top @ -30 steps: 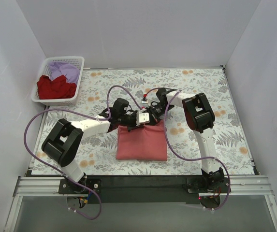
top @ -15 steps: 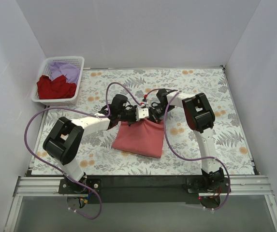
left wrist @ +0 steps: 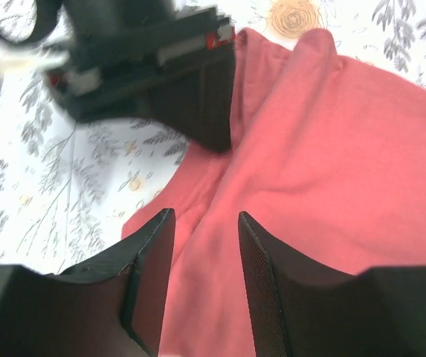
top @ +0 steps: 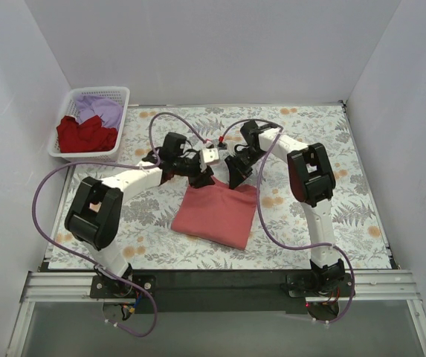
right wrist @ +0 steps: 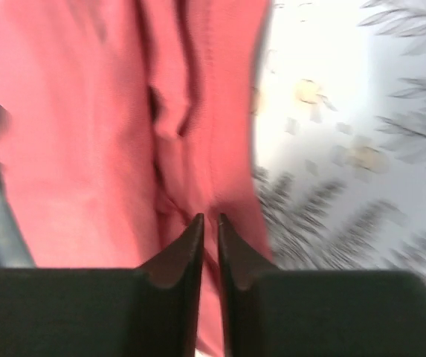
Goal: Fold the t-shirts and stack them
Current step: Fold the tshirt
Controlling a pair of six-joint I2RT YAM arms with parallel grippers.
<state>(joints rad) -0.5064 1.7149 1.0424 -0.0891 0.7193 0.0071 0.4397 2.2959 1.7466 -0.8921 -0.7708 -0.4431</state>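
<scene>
A coral-red t-shirt (top: 217,213) lies folded into a skewed rectangle on the floral cloth (top: 346,186), mid-table. My left gripper (top: 204,175) hangs over its far left corner, open, with fabric (left wrist: 324,149) below the gap and nothing pinched (left wrist: 206,214). My right gripper (top: 237,175) hovers at the far edge, its jaws a narrow slit apart above wrinkled fabric (right wrist: 210,216). In the left wrist view the right gripper (left wrist: 160,74) shows as a blurred dark body. A darker red tee (top: 85,134) and a lavender tee (top: 99,108) lie bunched in the basket.
The white lattice basket (top: 123,111) stands at the far left corner of the table. White walls close in the left, right and back sides. Purple cables loop off both arms over the cloth.
My left gripper has let go of the shirt's far edge and lifted a little; the right one has only just begun to open there. The shirt was dragged slightly left and now lies flat and skewed.
</scene>
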